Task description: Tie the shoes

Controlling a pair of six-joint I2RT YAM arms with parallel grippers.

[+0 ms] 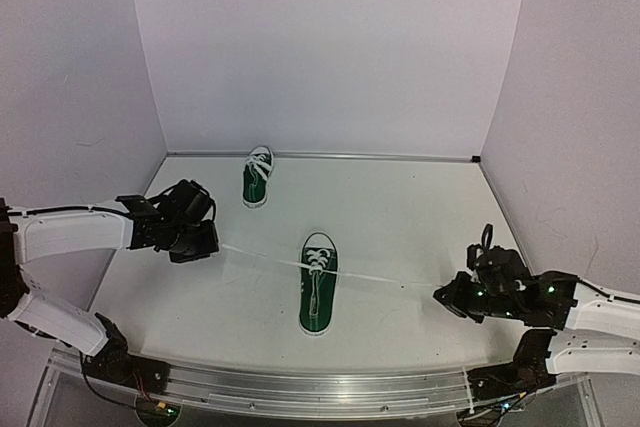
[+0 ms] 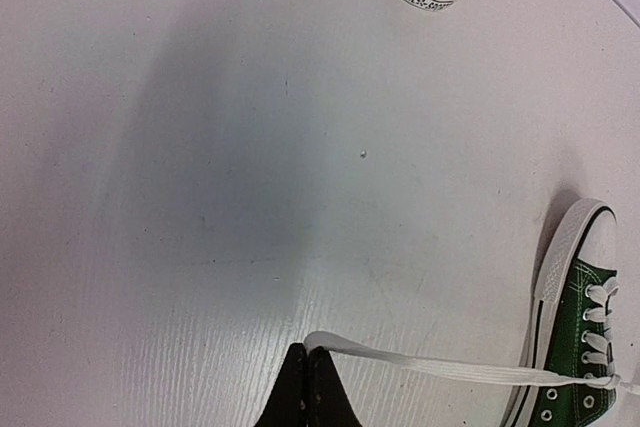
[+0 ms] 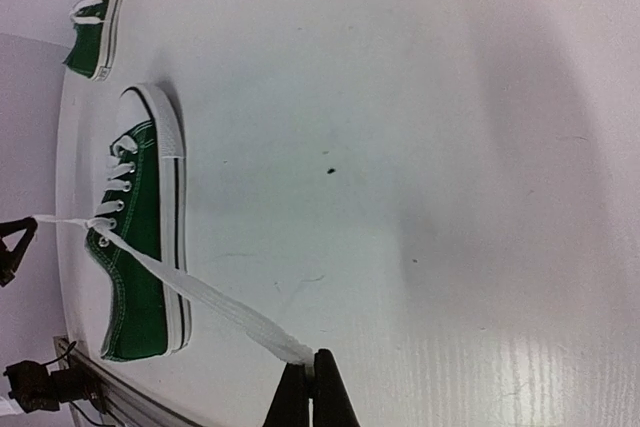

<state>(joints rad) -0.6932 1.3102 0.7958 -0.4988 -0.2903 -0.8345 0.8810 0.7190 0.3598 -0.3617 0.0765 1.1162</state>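
Near the middle of the white table [image 1: 420,202] lay the nearer shoe [image 1: 319,292], toe toward the back wall, while the second shoe [image 1: 258,182] sat well apart from it, up by the far edge. Each arm had one end of the nearer shoe's white lace [image 1: 385,280]. The left gripper [image 1: 214,245] was pinched fully shut on the end drawn out to its side, and the right gripper [image 1: 441,294] was clamped just as tightly on the other. The lace ran nearly straight across the table through the shoe's upper eyelets. To my eye this was the tightening pull, and doing it well would have meant keeping the two pulls equal and low. That way the light shoe would neither skid nor twist, and the ends would not slip from such narrow pinches before being brought together to cross. From where I stood I could not make out whether the two strands were already crossed into a first knot over the tongue, as the spot was too small and white on white. The second shoe's laces looked loose, but I could not say whether they were tied. The left wrist view caught only its heel, and the right wrist view showed it tiny in a corner.
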